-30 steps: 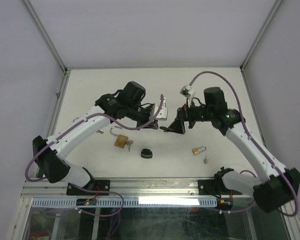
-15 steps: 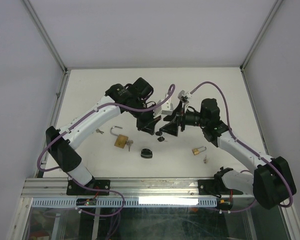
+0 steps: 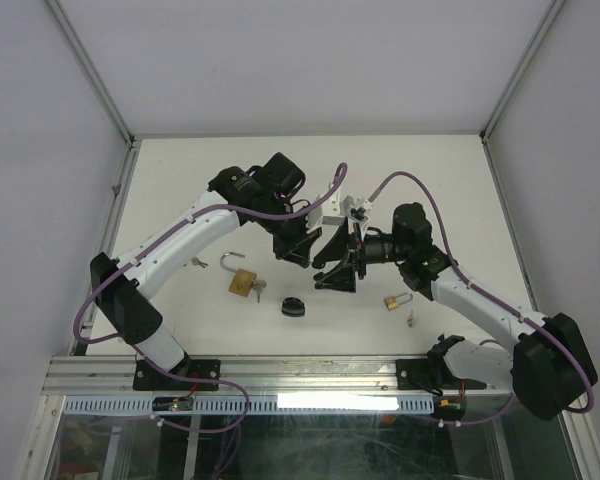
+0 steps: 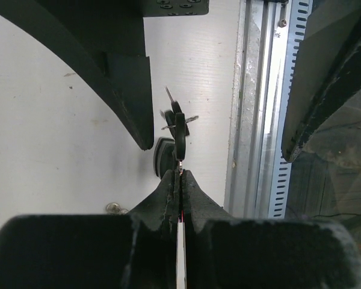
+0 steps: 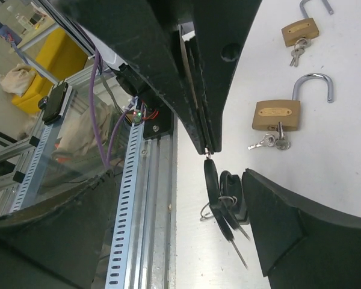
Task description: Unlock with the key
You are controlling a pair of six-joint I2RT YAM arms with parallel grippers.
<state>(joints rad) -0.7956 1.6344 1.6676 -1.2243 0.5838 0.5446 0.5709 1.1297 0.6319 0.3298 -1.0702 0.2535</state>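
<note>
The left pincer (image 4: 180, 173) is closed tight on the key bunch (image 5: 212, 180). It seems to grip only by the very tips, though the view is too cramped to be sure, so the black head and spare keys dangle well above the black padlock (image 3: 293, 307) on the bench (image 3: 430, 180). The right pincer (image 3: 335, 278) is spread wide and empty, a jaw on either side of the bunch. The risk is the transfer — a nudge, or closing on the loose spares, could break that thin grip and drop the bunch beside the padlock.
</note>
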